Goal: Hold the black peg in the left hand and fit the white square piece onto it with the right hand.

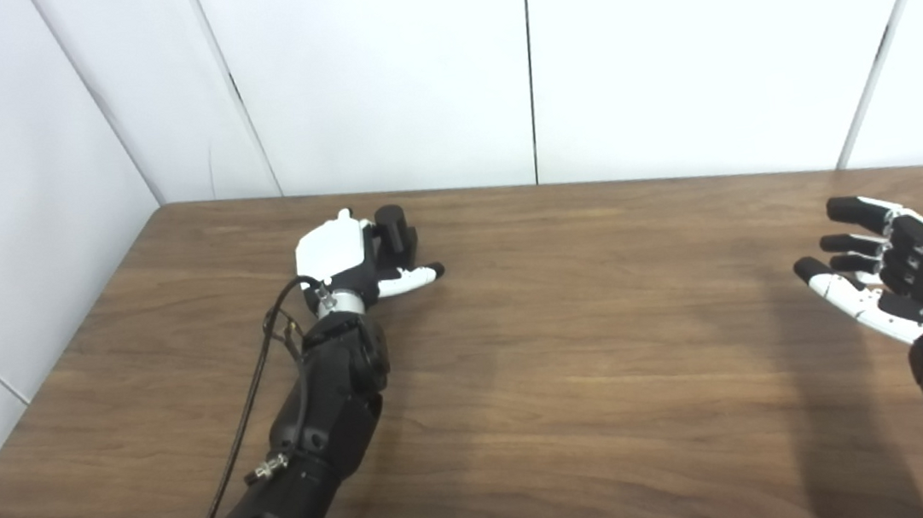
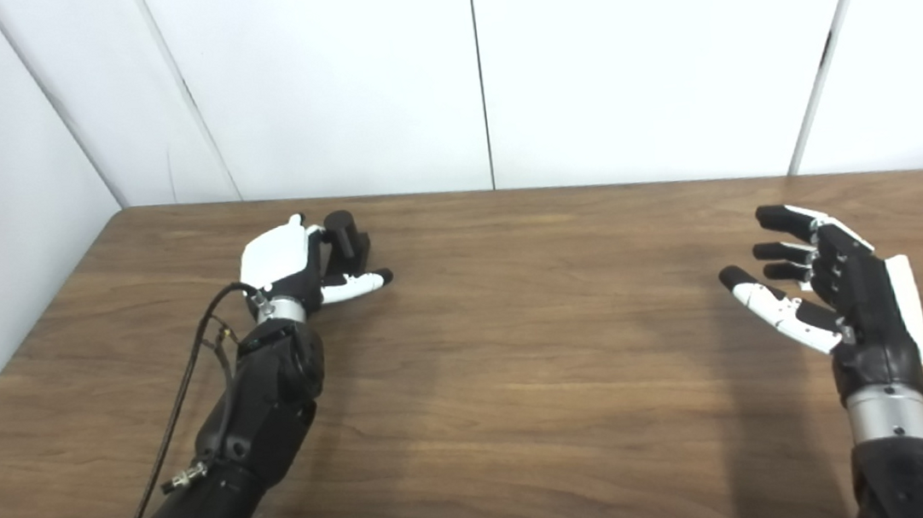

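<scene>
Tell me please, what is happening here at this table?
A humanoid robot works at a wooden table. Its left hand is at the far left part of the table, closed around a black peg that stands upright. Its right hand is raised near the right edge, open, with fingers apart and holding nothing. No white square piece is visible in either view, so fitting it onto the peg has not begun.

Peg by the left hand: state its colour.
Black. The peg is a dark cylinder standing upright against the left hand, clearest in the left eye view.
</scene>
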`<state>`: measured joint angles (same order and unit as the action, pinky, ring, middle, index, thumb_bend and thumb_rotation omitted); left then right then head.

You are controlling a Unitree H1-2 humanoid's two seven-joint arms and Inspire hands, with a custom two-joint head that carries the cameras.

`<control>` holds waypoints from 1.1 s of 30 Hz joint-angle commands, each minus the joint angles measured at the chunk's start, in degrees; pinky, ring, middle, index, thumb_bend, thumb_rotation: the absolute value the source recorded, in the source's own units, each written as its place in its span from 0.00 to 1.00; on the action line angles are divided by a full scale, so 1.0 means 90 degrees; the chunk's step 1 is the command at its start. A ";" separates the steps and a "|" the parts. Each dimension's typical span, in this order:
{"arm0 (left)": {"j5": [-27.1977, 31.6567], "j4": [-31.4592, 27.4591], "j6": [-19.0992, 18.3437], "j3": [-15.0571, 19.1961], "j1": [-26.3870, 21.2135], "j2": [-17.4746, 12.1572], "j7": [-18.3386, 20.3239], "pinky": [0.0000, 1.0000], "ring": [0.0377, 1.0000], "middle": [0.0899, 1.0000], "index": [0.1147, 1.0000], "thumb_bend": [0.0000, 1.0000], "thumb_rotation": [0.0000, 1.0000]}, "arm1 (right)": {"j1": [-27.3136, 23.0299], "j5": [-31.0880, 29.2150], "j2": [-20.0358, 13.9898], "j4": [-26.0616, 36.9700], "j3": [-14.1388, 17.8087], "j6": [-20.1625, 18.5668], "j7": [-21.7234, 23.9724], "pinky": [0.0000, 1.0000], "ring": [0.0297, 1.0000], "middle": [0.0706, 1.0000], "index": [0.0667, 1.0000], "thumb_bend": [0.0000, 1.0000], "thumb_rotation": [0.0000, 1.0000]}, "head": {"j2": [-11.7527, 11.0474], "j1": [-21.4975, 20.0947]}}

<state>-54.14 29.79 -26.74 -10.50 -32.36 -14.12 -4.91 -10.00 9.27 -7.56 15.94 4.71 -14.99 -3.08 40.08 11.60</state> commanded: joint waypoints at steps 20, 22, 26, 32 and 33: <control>0.0062 0.0209 -0.0009 -0.0051 -0.0201 -0.0144 -0.0783 0.84 0.85 0.87 0.52 0.72 0.42 | -0.0110 -0.0071 -0.0092 0.0332 0.0110 0.0148 -0.0001 0.65 0.67 0.75 0.68 0.56 0.16 | 0.0066 -0.0004; 0.0097 0.0204 -0.0010 -0.0070 -0.0193 -0.0154 -0.0802 0.84 0.85 0.87 0.51 0.72 0.42 | -0.0114 -0.0062 -0.0100 0.0323 0.0112 0.0147 -0.0003 0.65 0.68 0.74 0.68 0.56 0.17 | 0.0070 -0.0007; 0.0229 0.0247 0.0000 -0.0067 -0.0164 -0.0149 -0.0872 0.84 0.84 0.85 0.47 0.73 0.37 | -0.0118 -0.0081 -0.0120 0.0341 0.0118 0.0155 0.0011 0.65 0.67 0.74 0.68 0.56 0.17 | 0.0073 -0.0020; 0.0262 0.0337 -0.0015 -0.0137 -0.0167 -0.0162 -0.0904 0.81 0.82 0.83 0.46 0.74 0.35 | -0.0122 -0.0117 -0.0125 0.0387 0.0128 0.0110 0.0016 0.64 0.68 0.76 0.67 0.56 0.16 | 0.0091 -0.0033; 0.0270 0.0347 -0.0014 -0.0142 -0.0167 -0.0161 -0.0912 0.80 0.81 0.83 0.46 0.74 0.35 | -0.0125 -0.0132 -0.0128 0.0382 0.0132 0.0121 0.0019 0.64 0.68 0.76 0.67 0.56 0.16 | 0.0097 -0.0035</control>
<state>-51.26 31.72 -25.98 -11.69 -32.77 -13.63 -12.97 -9.00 8.38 -8.24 17.42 5.44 -15.06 -2.95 40.87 11.25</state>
